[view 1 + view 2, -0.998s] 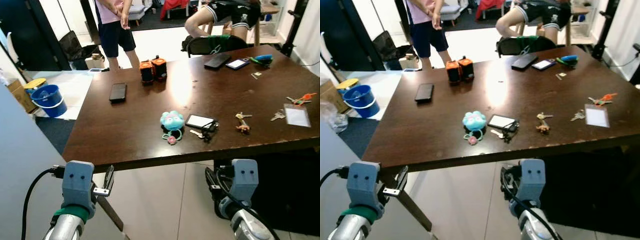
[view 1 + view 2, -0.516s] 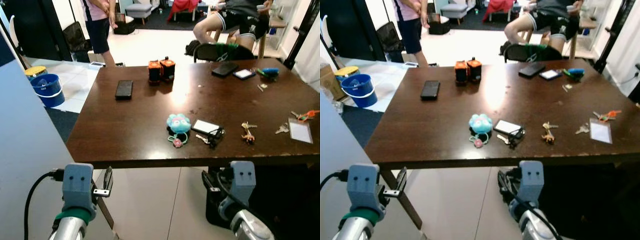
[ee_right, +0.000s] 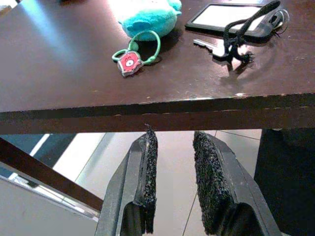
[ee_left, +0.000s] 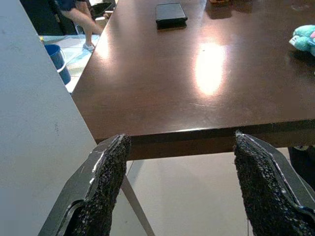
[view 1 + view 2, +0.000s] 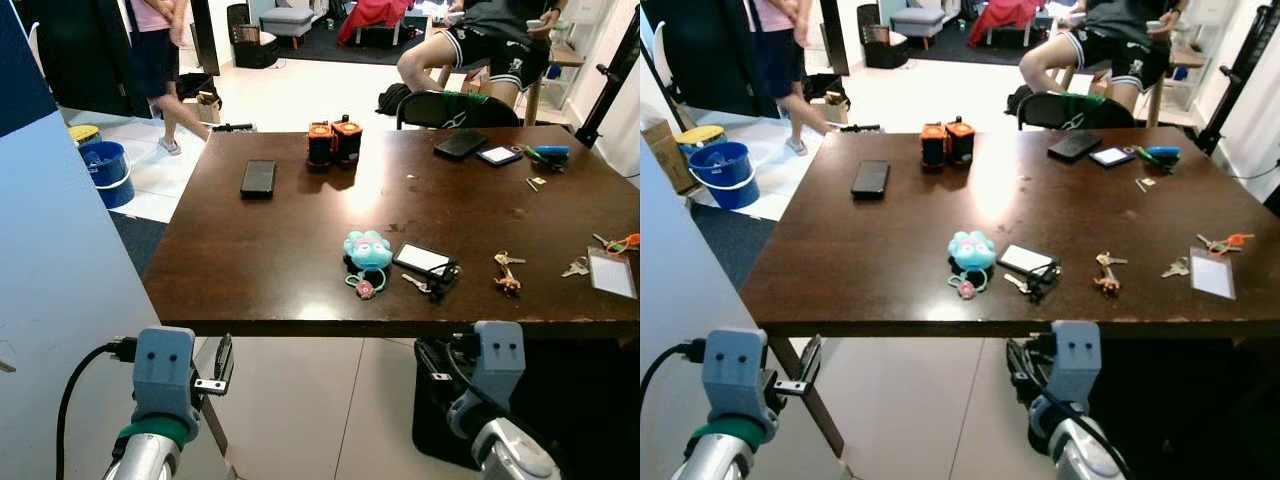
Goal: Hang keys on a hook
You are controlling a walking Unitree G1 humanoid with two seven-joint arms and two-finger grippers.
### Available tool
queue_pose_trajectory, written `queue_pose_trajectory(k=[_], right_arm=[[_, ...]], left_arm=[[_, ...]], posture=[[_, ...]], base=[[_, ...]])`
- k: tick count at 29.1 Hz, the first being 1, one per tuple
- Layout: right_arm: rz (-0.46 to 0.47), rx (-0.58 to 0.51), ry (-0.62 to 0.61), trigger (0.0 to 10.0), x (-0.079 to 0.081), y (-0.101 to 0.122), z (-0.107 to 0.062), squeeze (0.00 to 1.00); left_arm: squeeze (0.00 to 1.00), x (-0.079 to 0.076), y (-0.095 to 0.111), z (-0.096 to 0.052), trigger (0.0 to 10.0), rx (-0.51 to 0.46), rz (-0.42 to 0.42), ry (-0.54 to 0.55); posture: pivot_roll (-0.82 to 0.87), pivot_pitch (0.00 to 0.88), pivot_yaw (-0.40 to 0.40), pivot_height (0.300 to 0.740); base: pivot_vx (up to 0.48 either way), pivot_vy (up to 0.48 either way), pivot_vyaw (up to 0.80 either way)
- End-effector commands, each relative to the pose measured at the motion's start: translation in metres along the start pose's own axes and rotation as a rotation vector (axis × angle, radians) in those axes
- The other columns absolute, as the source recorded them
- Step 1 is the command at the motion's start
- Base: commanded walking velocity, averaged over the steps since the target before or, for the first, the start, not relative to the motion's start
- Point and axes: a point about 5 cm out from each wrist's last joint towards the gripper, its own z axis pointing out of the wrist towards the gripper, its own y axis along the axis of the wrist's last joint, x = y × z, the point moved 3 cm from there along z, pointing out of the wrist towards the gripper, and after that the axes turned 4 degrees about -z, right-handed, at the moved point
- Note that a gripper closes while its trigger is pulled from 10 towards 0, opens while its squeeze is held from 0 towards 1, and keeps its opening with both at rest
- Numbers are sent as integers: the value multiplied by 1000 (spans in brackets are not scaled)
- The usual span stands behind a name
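both hands are in front of the table (image 5: 250,290) edge — left hand (image 4: 179,189) wide open, right hand (image 3: 173,184) narrowly parted, both empty; key (image 3: 209,46) beside plush keychain (image 3: 147,14).

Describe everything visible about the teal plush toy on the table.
The plush toy is a small, rounded, fuzzy teal figure with paler bumps on top. It sits near the front edge of the dark wooden table. A green ring hangs from it, carrying a red round charm that lies flat on the wood. A card holder lies just beside it, apart. Nothing grips it.
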Motion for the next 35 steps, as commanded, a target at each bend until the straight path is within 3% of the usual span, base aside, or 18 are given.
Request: queue_pose_trajectory(k=[1,9,35], right_arm=[[23,15,2,10000,-1,-5,-1,0],[31,7,-5,10000,-1,-4,0,0],[62,-11,-12,10000,5,-2,-3,0]], left_arm=[[0,1,-7,-2,10000,24,11,10],[0,-3,-3,0,10000,9,-2,-13],[0,1,0,-2,10000,13,-1,-29]], posture=[[-130,77,97,740],[-134,82,112,740],[-123,90,144,740]], base=[[0,0,0],[0,0,0],[0,-480,0]])
